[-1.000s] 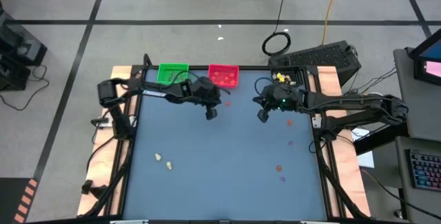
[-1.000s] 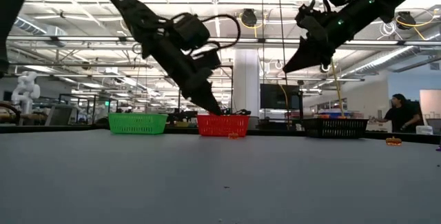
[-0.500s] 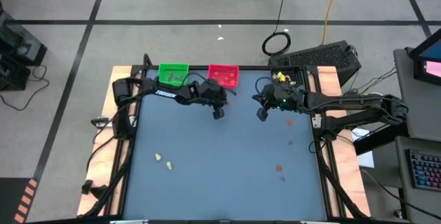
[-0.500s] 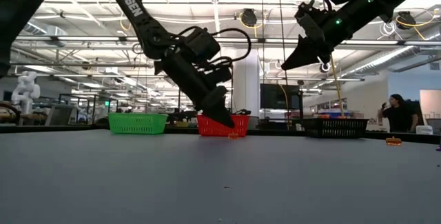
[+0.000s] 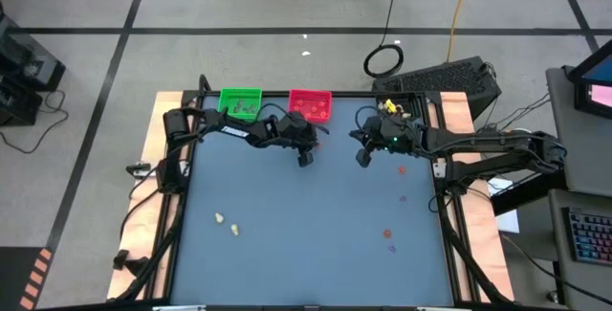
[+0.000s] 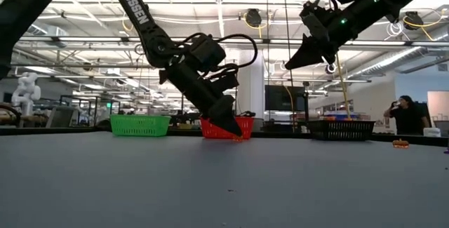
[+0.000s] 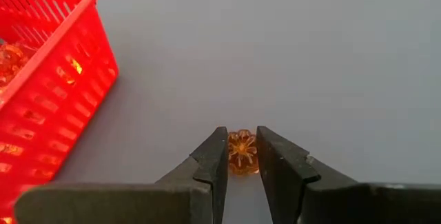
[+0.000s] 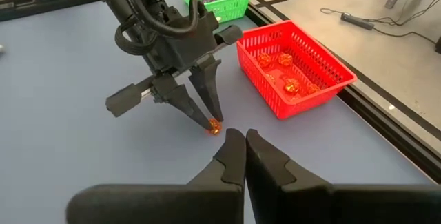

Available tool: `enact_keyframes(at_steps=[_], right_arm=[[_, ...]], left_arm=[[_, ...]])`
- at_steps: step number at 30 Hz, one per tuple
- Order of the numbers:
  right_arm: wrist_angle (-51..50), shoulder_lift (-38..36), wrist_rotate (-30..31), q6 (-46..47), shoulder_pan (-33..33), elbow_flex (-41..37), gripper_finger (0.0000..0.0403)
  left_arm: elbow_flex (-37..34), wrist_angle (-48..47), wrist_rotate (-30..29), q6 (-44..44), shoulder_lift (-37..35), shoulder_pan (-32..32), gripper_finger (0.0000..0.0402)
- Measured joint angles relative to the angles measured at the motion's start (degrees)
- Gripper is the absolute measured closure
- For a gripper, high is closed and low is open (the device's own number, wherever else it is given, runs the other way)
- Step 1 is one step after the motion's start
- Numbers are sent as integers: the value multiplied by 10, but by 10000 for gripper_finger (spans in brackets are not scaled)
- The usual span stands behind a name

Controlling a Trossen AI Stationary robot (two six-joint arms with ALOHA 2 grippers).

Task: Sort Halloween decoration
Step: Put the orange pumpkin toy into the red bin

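Left wrist view showed the left claw (image 7: 242, 156) down on the tabletop (image 7: 289, 52), its two fingers set narrow on either side of a small orange pumpkin trinket (image 7: 242, 151), which sat on the tabletop between the tips. Just beside it stood the red basket (image 7: 41, 79) with more orange trinkets inside, and a green basket (image 5: 240, 101) stood to its left. The right claw (image 8: 244, 152) hung above the tabletop nearby, shut and holding nothing. Other trinkets (image 5: 227, 222) lay well apart on the near side.

My left gripper (image 7: 242, 156) dropped toward table beside red tray (image 7: 41, 79), fingers now straddling orange trinket (image 7: 242, 152).
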Motion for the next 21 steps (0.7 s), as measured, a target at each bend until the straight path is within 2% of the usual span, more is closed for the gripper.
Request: enact_keyframes(at_steps=[14,17,21], right_arm=[[0,0,0,0,0,0,403],[0,0,0,0,0,0,403],[0,0,0,0,0,0,403]], left_arm=[[0,23,4,5,17,-3,320],[0,24,0,5,17,-4,340],[0,27,1,4,17,-3,392]])
